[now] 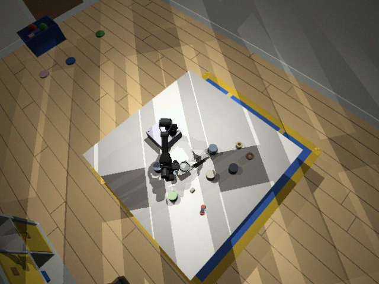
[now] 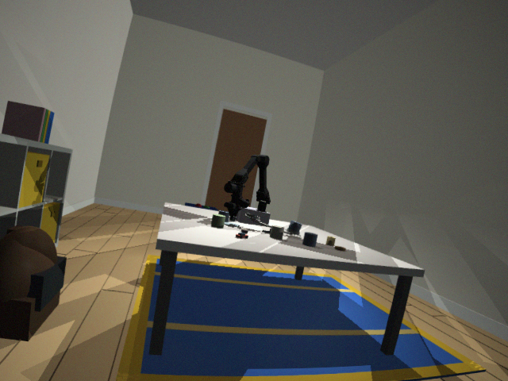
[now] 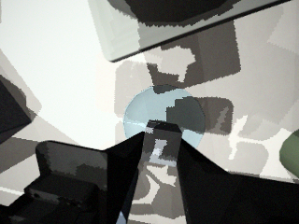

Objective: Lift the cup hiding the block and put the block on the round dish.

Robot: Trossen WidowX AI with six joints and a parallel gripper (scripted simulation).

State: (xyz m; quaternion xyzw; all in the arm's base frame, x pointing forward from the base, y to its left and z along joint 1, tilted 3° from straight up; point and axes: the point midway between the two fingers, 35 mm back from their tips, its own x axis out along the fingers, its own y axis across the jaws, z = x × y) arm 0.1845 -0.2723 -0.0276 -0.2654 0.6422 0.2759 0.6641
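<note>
My gripper (image 3: 161, 138) (image 2: 232, 217) is shut on a small grey block (image 3: 160, 150). The block is above the round light-blue dish (image 3: 140, 111) (image 1: 174, 172); the arm covers much of the dish in the top view. The fingertips are hidden there. One blue cup (image 1: 212, 148) (image 2: 294, 227) stands on the far end of the balance (image 1: 199, 161). The balance's near end, beside the gripper, carries no cup. The other blue cup (image 1: 157, 167) (image 2: 223, 213) stands on the table beside the dish, partly behind the arm. Whether the block touches the dish cannot be told.
A green cylinder (image 1: 172, 195) (image 2: 218, 221), a small block (image 1: 192, 190) and a red toy car (image 1: 202, 209) lie forward of the dish. A cream cylinder (image 1: 210, 174), a dark blue cylinder (image 1: 233, 168) and two rings are beyond the balance. The robot's base box (image 1: 156, 132) is behind.
</note>
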